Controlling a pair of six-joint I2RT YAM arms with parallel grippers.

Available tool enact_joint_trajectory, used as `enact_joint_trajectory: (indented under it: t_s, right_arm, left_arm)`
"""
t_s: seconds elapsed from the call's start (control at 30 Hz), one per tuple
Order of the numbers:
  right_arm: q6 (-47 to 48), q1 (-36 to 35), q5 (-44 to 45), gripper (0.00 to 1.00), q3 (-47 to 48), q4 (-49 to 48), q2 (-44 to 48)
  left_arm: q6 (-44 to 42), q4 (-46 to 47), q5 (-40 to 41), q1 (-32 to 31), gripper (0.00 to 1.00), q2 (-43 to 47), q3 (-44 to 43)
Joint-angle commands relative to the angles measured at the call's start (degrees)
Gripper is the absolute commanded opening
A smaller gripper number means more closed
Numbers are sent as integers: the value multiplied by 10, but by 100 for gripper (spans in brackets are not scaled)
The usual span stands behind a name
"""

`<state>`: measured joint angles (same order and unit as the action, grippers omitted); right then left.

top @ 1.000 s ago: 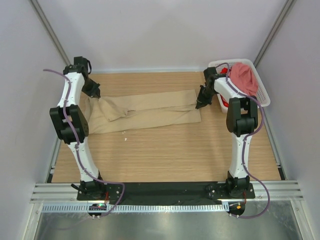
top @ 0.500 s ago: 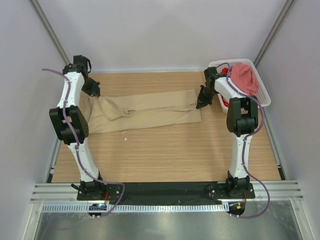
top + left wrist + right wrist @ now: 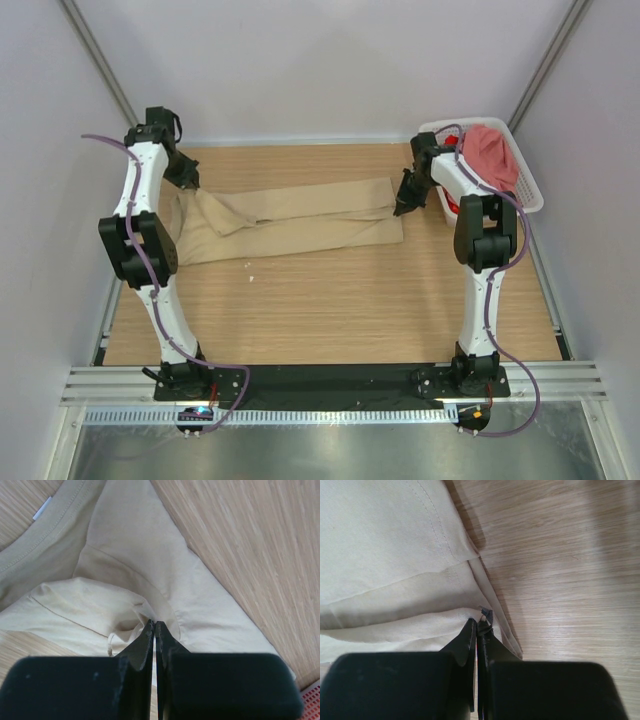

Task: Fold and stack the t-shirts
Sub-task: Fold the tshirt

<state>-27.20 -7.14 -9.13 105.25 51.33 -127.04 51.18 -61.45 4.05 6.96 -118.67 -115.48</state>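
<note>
Top external view shows the pale wooden worktop [image 3: 330, 310] with the beige-tan cotton t-shirt [image 3: 300, 225] drawn out long along its far edge, reaching from the far left corner almost to the white plastic lattice basket [image 3: 527, 190] at the far right corner. A dusty pink crumpled t-shirt [image 3: 487, 152] is heaped in that basket. The beige shirt looks light, limp and thin, lying partly doubled in soft layers, so it should sag and crease wherever it is unsupported and slide easily on the smooth wood. Seams, hem and collar band are the firmest places to pinch, ideally through every layer. The left gripper [image 3: 155, 627] is closed on a bunched fold at the shirt's collar end, cloth puckering at its tips. The right gripper [image 3: 480, 622] is closed on the layered edge at the opposite end, just beside bare wood
</note>
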Motion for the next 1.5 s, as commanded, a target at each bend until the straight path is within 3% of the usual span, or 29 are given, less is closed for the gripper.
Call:
enact_joint_trajectory:
  t_s: [0.0,0.67,1.2,1.33,1.4,1.43,1.47]
  right_arm:
    - [-12,11,12,1,30,2,-8]
    - [-10,12,9,1,70,-13,-46]
    - [-14,12,24,10,106,-11,-60]
    - [-14,12,31,20,130,-2,-68]
    - [-11,11,34,29,147,6,-68]
    - [-7,11,38,34,156,11,-68]
    - [-4,12,43,47,165,17,-68]
  left_arm:
    - [8,9,-1,-2,0,-2,-50]
    - [3,0,-5,-2,0,-60,-75]
    - [2,-6,0,2,2,-68,-88]
    - [-3,-20,-4,5,17,-67,-106]
    - [-11,-29,-3,8,24,-63,-120]
    - [-15,-38,-1,9,32,-55,-125]
    - [-20,-42,1,10,36,-51,-128]
